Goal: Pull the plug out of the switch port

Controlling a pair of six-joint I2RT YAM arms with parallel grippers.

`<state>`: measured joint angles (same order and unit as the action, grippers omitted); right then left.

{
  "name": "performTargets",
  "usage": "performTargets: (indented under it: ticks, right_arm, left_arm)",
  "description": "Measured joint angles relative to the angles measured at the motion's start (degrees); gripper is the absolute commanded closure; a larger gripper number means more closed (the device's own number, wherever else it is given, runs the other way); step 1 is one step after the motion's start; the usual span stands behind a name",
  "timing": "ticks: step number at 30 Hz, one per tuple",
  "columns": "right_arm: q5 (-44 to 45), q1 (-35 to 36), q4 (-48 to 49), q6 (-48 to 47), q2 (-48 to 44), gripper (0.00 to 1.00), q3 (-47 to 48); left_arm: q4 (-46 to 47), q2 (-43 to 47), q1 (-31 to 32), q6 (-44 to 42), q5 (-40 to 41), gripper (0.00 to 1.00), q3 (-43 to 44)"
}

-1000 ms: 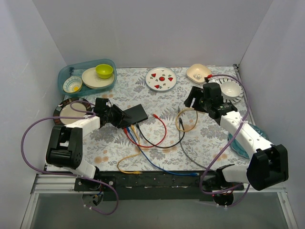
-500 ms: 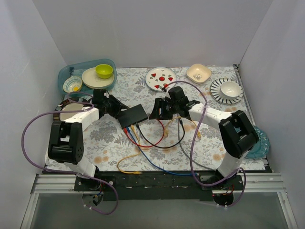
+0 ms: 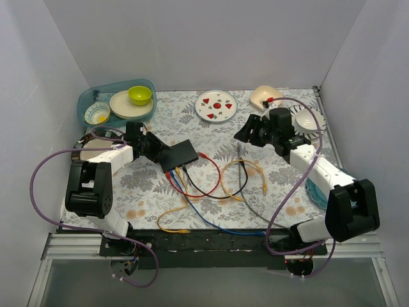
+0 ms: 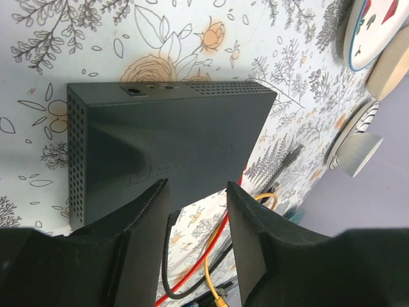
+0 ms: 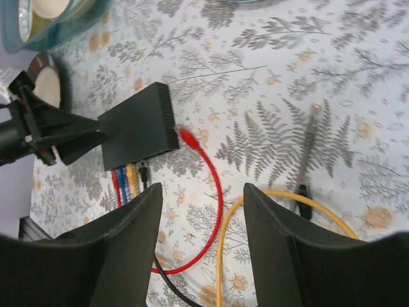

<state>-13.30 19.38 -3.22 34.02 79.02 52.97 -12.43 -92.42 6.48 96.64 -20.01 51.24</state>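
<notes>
The switch is a flat black box left of the table's centre; it also shows in the left wrist view and the right wrist view. Red, blue, yellow and black plugs sit in its near edge. A loose red plug lies beside its right side. My left gripper is at the switch's left end, jaws apart, fingertips over its edge. My right gripper hovers open and empty to the right of the switch.
Cables fan out from the switch toward the front edge; a yellow loop and a grey cable lie at centre right. Dishes ring the back: a teal bin, a strawberry plate, a beige bowl, a striped plate.
My right arm swung in beside the switch, then drew back to the right, empty. The yellow cable loop has spread out toward the front left. The left gripper stayed at the switch.
</notes>
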Motion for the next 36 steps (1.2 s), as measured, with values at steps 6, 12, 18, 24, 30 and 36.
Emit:
performTargets:
  ticks: [6,12,18,24,30,36]
  right_arm:
    - [-2.6,6.9,-1.8,-3.0,4.8,0.41,4.6]
    - [-7.6,15.5,-3.4,-3.9,14.3,0.41,8.2]
    - [-12.9,21.5,-0.1,-1.7,25.7,0.43,13.5]
    - [-15.3,21.9,4.9,3.5,32.4,0.45,13.6]
    - [-16.6,21.7,9.8,8.1,36.9,0.47,14.8]
    - [-17.4,21.7,17.2,14.3,40.7,0.50,16.3]
  left_arm:
    - [0.6,0.0,0.0,0.0,-0.4,0.60,-1.8]
    - [1.0,-0.1,0.0,0.2,-1.1,0.60,-2.8]
    - [2.1,-1.7,0.0,0.1,-2.8,0.61,-2.2]
    - [2.8,-2.2,0.0,-0.2,-3.8,0.61,-2.0]
    - [3.0,-2.4,0.0,-1.6,-4.4,0.62,-2.1]
    - [3.7,-2.4,-0.1,-2.4,-5.1,0.62,-2.8]
